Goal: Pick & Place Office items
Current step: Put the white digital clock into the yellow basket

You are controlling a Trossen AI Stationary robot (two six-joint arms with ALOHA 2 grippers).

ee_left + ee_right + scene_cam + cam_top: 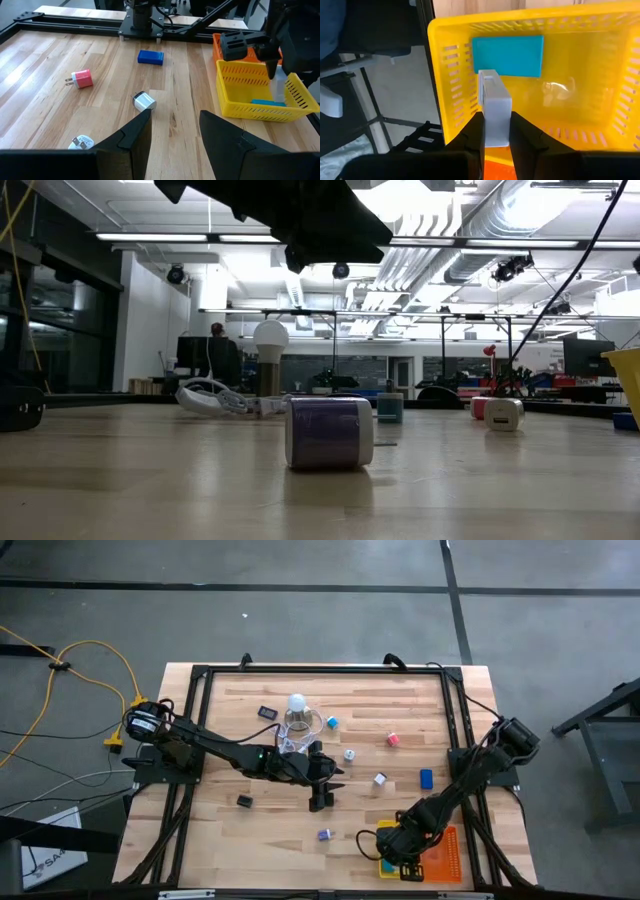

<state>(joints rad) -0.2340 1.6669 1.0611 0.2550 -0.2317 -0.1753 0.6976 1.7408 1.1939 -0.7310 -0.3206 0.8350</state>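
Wooden table (230,840): right pincer (496,131), at five o'clock, grips a white block (494,107) over the yellow basket (580,70) (teal item (507,56) inside); left pincer (172,131) gapes empty mid-table.

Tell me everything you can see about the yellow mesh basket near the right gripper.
The yellow mesh basket looks like plastic, with slotted walls flaring outward to an open rectangular rim. It stands upright on the wooden table's near right part, against an orange tray beside it. A flat teal rectangular piece lies on its floor. The right gripper, shut on a pale grey-white block, holds that block down into the basket's opening. Whether the block touches the floor cannot be told.
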